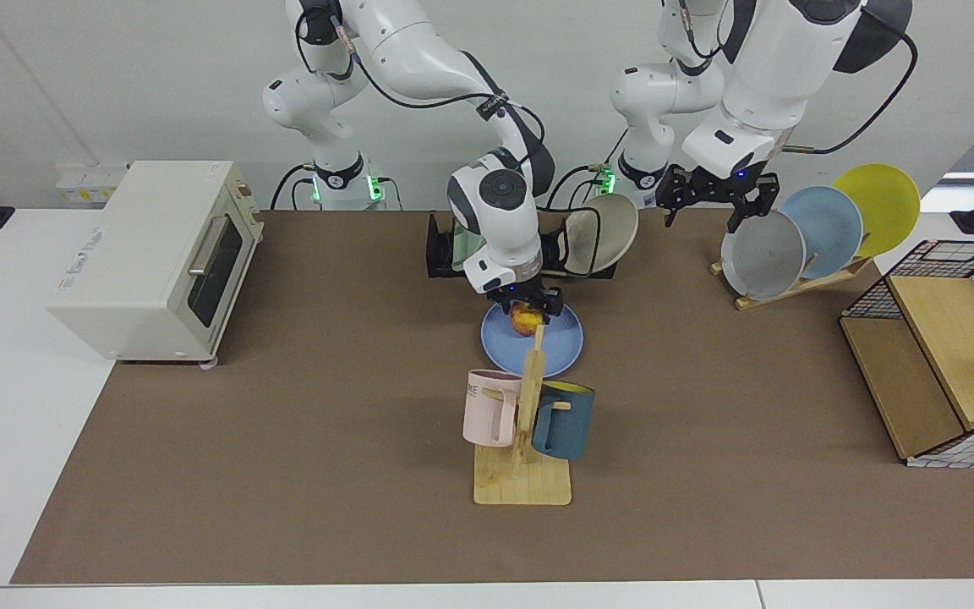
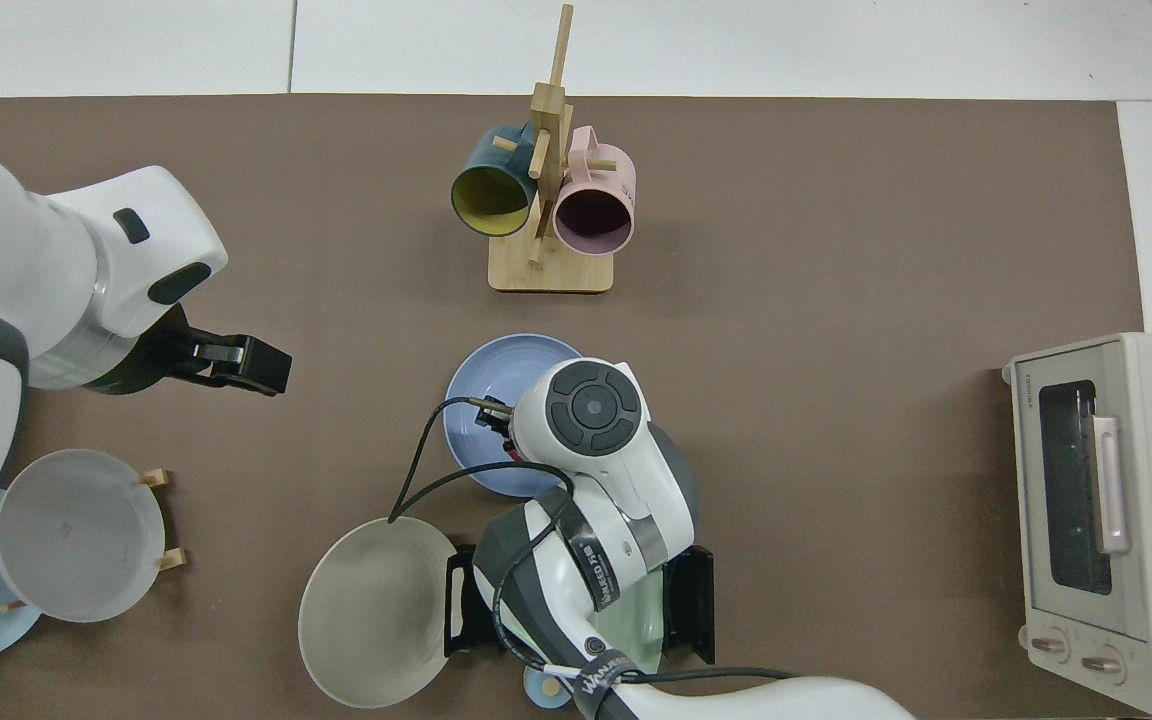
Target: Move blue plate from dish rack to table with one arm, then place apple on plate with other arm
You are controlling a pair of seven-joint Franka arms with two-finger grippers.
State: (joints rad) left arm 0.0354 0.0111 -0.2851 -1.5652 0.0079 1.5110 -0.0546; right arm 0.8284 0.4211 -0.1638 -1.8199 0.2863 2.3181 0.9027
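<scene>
the surface (image 1: 284,474) carries the blue plate (image 1: 559,342) flat, face up, just in front of the dish rack (image 1: 440,254). right pincer (image 1: 526,310) over the plate, opening to release the apple (image 1: 525,320) onto it. left pincer (image 1: 714,203) waits spread, well beside the rack.

Matt brown table (image 1: 284,423); matt blue plate (image 1: 559,342); bare pale wood mug stand (image 1: 522,482); glossy white plastic arms (image 1: 419,51).

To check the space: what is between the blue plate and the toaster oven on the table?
Nothing: in the top view only bare table lies between blue plate and toaster oven.
</scene>
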